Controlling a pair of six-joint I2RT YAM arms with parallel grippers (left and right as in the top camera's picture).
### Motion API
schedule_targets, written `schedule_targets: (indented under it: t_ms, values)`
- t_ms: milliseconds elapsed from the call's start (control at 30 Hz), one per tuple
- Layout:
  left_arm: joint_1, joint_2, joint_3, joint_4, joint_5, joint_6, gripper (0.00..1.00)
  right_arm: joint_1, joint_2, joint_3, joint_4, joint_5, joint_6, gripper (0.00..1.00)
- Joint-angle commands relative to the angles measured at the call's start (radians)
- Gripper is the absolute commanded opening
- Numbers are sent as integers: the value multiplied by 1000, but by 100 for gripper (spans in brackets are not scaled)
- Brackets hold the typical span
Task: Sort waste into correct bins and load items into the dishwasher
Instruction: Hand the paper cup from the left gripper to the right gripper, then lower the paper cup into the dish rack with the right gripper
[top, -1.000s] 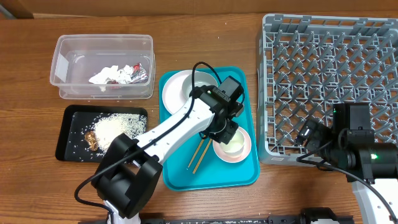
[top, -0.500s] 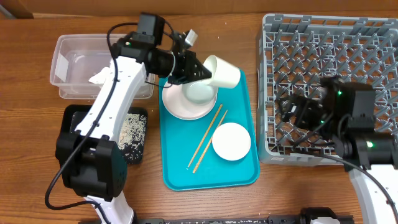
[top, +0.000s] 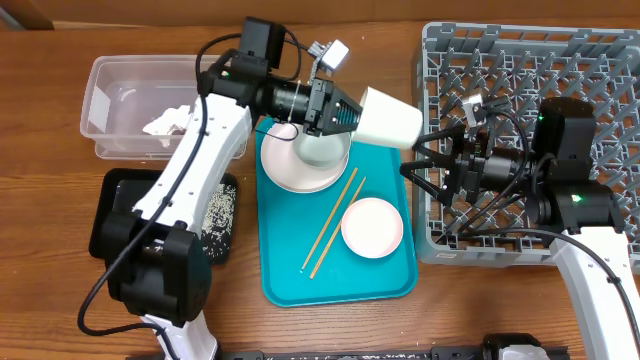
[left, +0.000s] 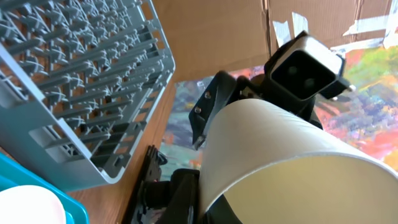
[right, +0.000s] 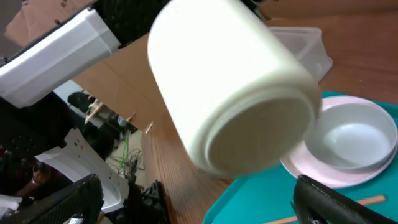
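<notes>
Overhead view is showing the left gripper (top: 348, 112) clamping a pale cup (top: 390, 118) that is lying sideways in the air above the teal tray's (top: 390, 280) upper right corner. The right gripper (top: 428, 165) is holding its jaws wide just right of the tray, at the dish rack's (top: 560, 70) left edge, near the cup's base. A pink bowl (top: 372, 226), chopsticks (top: 330, 225) and a white plate (top: 290, 175) are lying on the tray.
</notes>
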Motion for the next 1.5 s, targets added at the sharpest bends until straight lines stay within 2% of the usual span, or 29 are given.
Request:
schedule_targets:
  t_ms: [0,233,400,567,800,933,1167,1233,1300,1333,1400,1433,1467]
  values:
    - [-29,-11,14,2,32,5,4,2,-3,20,35,-33,-10,100]
    - [-71,-11,14,3,28,4,4,2,-3,20,99,-33,-4,100]
    - [-84,-11,14,3,3,0,4,2,-3,20,171,-33,95,99]
    - [-84,-11,14,3,3,0,4,2,-3,20,158,-33,96,87]
    - [-83,-11,14,3,2,0,4,2,-3,20,140,-33,96,82]
    - [-83,-11,14,3,3,0,4,2,-3,20,135,-33,96,68]
    - [-83,-11,14,3,2,1,5,2,-3,20,126,-29,95,63]
    - [-83,-11,14,3,-16,1,12,2,-3,20,112,-29,95,63]
    - [-83,-11,14,-5,-89,6,31,2,-3,20,87,-21,95,60]
    - [-83,-11,14,-13,-140,18,34,2,-3,20,65,-2,95,58]
    - [-79,-11,14,-57,-309,35,43,2,-3,20,-4,77,95,53]
    - [-73,-11,14,-126,-496,35,47,2,-3,20,-68,165,95,52]
    - [-69,-11,14,-157,-568,35,48,2,-3,20,-111,236,95,52]
